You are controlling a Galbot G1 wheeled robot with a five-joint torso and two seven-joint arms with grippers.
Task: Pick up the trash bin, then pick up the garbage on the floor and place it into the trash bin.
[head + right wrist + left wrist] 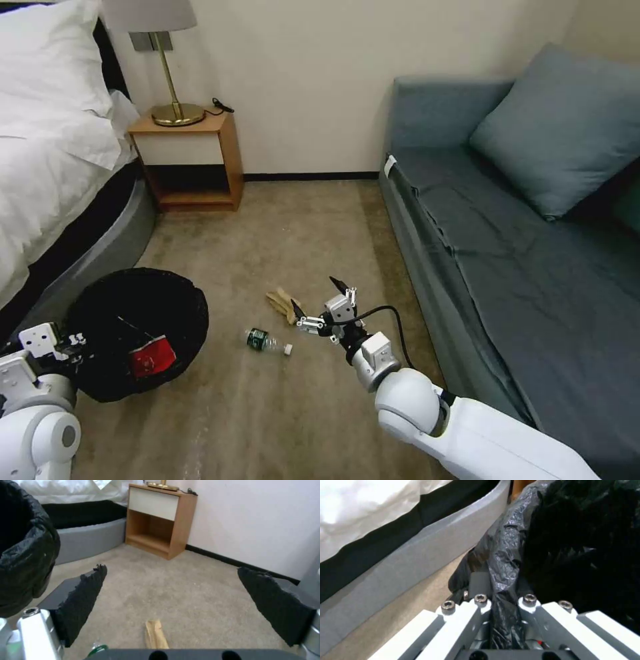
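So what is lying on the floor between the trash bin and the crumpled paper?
In the head view, a small clear bottle lies between the trash bin and the crumpled paper.

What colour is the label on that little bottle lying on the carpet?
Green, on a clear bottle with a white cap; the head view shows it best.

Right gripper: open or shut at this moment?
Open. The right gripper hangs over the carpet with its black fingers spread wide, nothing between them, the crumpled tan paper just beyond.
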